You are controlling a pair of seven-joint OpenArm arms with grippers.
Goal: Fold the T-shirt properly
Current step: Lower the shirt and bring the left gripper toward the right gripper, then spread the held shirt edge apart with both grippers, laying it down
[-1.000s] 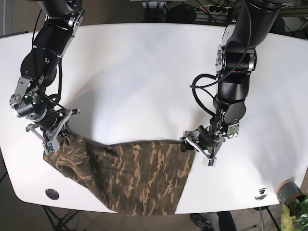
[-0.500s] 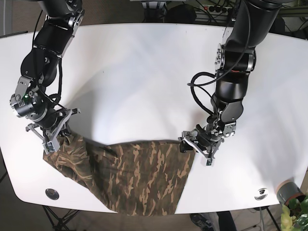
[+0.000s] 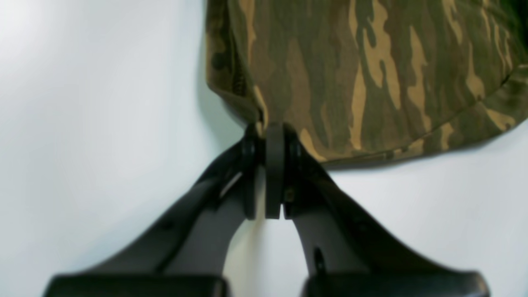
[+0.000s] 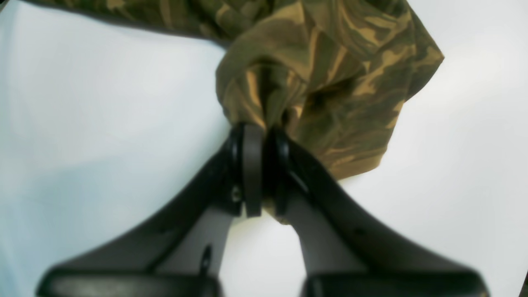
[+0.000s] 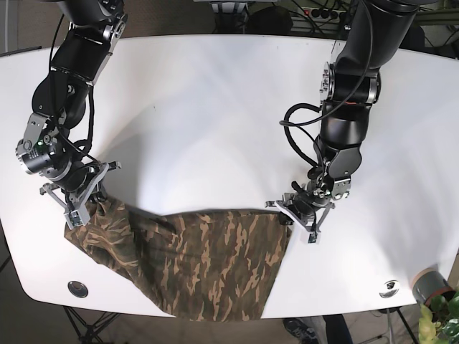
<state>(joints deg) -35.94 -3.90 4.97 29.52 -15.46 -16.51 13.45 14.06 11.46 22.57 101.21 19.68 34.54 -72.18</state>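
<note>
A camouflage T-shirt [image 5: 193, 261] lies spread along the front of the white table [image 5: 215, 107] and hangs over its front edge. My left gripper [image 5: 290, 217] is shut on the shirt's right corner; in the left wrist view the gripper [image 3: 270, 132] pinches the cloth edge [image 3: 371, 74] between closed fingers. My right gripper [image 5: 77, 213] is shut on the shirt's left corner; in the right wrist view the gripper [image 4: 260, 132] holds bunched cloth [image 4: 330, 82] well above the table.
A round metal fitting [image 5: 77, 289] sits near the table's front left corner and another [image 5: 389, 288] near the front right. A potted plant [image 5: 437, 301] stands off the table at the lower right. The table's front edge is some way from both grippers.
My left gripper has closed on the shirt corner. My right gripper has stayed still.
</note>
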